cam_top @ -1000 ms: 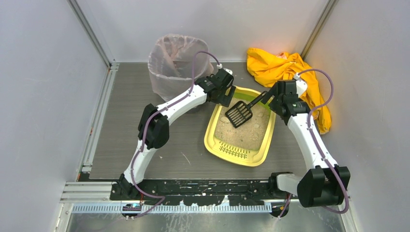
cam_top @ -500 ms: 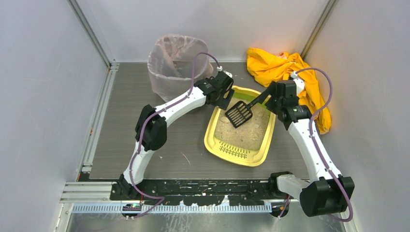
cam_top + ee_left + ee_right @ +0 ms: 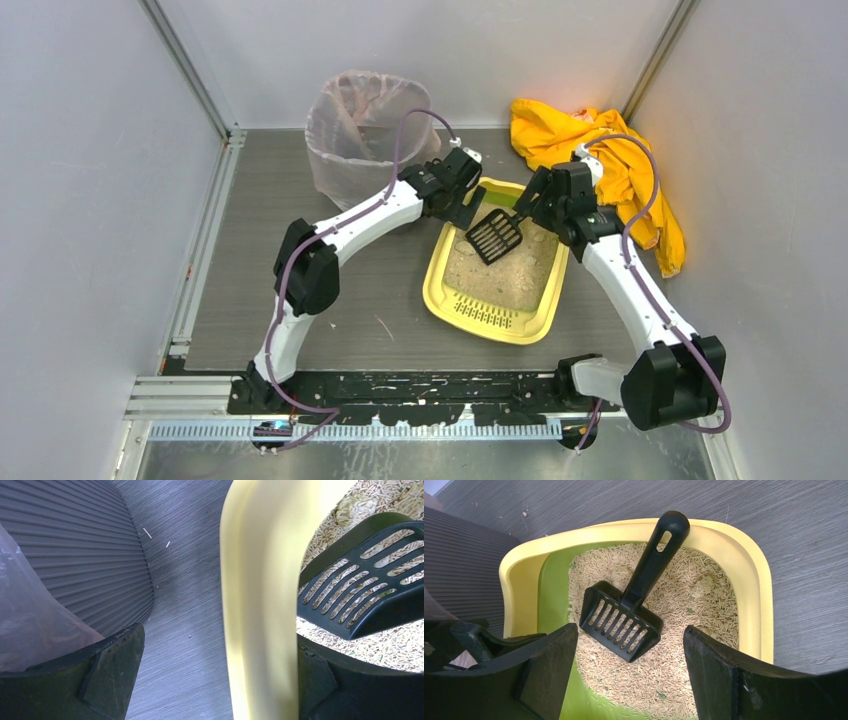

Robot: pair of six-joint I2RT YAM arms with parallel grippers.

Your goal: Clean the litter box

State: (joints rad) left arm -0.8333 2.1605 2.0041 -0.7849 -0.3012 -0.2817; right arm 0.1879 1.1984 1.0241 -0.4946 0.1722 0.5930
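Note:
The yellow litter box holds beige pellet litter. A black slotted scoop lies in it, head on the litter and handle leaning on the far rim. My right gripper hovers open above the scoop, touching nothing. My left gripper is open at the box's far-left corner. Its fingers straddle the yellow rim, which lies against the right finger. The scoop head shows just beyond.
A ribbed grey bin lined with a pinkish bag stands just left of the box, close to my left gripper. A crumpled yellow cloth lies at the back right. Grey walls enclose the table.
My right gripper has swung left over the box's far end, above the scoop handle. The scoop and my left arm have hardly moved.

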